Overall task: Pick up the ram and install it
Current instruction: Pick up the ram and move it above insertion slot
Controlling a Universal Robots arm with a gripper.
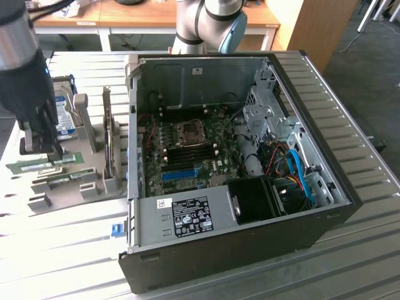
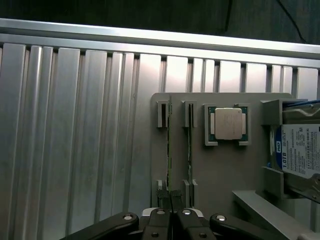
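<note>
Grey slotted tray point(image 2: 220, 170) — gripper point(image 2: 172, 211) jaws pinch the ram point(image 2: 169, 145); pick-up step, likely — it's already free of its slot.

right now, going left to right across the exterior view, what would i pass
gripper shut on the ram → left wall of the open computer case → cpu socket → black fan block → blue cables

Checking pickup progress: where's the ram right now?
The ram is held just above the grey holder on the exterior view's left, beside a second stick, one end in the shut gripper.
</note>
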